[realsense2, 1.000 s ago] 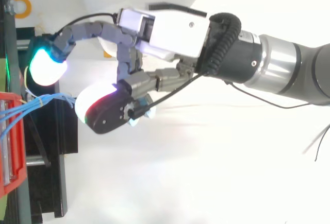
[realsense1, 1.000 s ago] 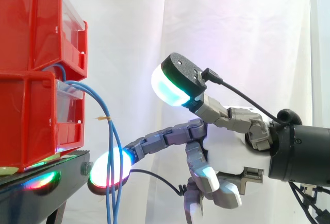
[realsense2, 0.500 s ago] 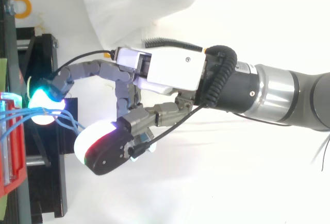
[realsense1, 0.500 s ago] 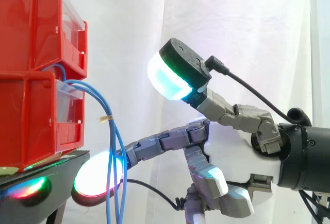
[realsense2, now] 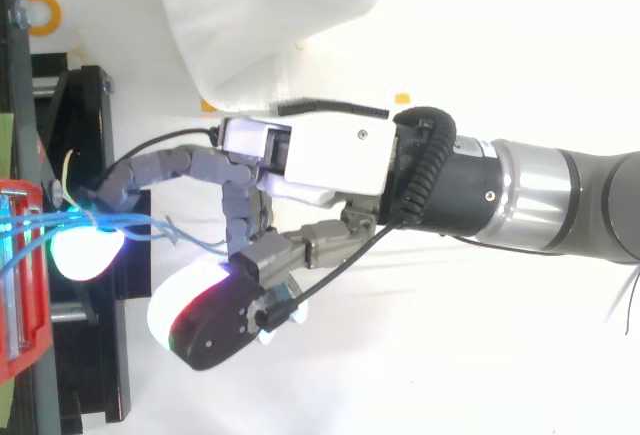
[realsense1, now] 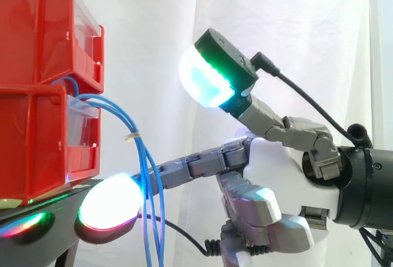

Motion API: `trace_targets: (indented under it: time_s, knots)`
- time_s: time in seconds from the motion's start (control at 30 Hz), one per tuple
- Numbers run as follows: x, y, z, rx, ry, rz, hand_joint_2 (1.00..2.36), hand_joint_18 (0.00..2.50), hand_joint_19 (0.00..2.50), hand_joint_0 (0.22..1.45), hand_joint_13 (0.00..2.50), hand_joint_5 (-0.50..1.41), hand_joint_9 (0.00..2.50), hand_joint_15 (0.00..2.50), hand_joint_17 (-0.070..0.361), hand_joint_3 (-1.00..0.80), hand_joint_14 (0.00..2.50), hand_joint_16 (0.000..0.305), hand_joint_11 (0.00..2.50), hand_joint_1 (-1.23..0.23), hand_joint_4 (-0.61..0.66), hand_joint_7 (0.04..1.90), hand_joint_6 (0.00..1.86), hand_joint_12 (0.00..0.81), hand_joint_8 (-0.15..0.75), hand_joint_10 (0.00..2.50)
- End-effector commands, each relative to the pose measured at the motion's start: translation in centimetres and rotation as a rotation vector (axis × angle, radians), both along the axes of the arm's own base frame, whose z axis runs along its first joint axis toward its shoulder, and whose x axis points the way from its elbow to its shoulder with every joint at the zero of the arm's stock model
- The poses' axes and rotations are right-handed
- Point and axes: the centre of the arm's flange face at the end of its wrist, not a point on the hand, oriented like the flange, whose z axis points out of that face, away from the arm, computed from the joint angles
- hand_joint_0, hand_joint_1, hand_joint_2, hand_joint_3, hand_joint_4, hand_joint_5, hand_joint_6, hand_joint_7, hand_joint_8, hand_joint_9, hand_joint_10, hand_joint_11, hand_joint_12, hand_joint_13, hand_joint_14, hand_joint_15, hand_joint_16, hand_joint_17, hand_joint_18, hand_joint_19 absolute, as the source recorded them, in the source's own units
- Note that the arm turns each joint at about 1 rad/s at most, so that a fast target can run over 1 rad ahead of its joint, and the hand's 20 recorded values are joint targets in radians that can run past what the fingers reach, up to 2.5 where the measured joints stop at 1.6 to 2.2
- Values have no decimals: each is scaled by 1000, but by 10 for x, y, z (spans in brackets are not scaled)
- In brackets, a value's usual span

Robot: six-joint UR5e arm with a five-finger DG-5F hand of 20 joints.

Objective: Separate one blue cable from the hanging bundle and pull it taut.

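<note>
Several blue cables (realsense1: 140, 156) hang nearest the side camera. They leave the front of the lower red bin (realsense1: 37, 138), arch outward, and drop as a loose bundle with a small pale tie (realsense1: 131, 137) wrapped round it just below the bend. Below the tie the strands slant down and cross in front of a long outstretched finger of the hand (realsense1: 276, 169), just behind that finger's glowing fingertip (realsense1: 110, 208), and they appear to rest against it.

From above, the same cables (realsense2: 150, 223) run from the bin over the end of the stretched finger and on into the gap between it and the thumb. The fingers are released. The reaching one is nearly straight and bears sideways on the bundle, and nothing pinches a strand. The thumb stands raised, its cyan-green pad (realsense1: 202, 80) well apart from the cables. The other fingers fold down under the white palm (realsense2: 330, 155), and no cable lies among them. No single cable is set apart from the rest.

Behind the glowing fingertip is the edge of the black stand (realsense1: 37, 230) that carries the bins. An upper red bin (realsense1: 37, 27) is stacked on the lower one. The white curtain (realsense1: 153, 34) lies farthest back.
</note>
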Motion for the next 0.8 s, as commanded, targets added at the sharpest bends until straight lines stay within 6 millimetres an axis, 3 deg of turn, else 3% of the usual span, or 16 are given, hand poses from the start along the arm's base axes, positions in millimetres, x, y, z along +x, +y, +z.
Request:
trace_targets:
  time_s: [0.0,0.47,0.77]
  knots:
    - [0,4,1,36,-6,43,1000,2325,289,359,1875,-175,1792,431,180,-500,16,80,288,-411,356,703,502,385,416,11]
    - [-4,0,11,76,22,93,1000,2242,298,362,1842,-128,1796,421,182,-500,16,81,312,-387,325,732,502,380,397,12]
    - [-17,-18,-1,300,133,41,1000,2190,316,368,1817,-88,1772,433,181,-500,16,80,315,-397,304,757,503,386,389,13]
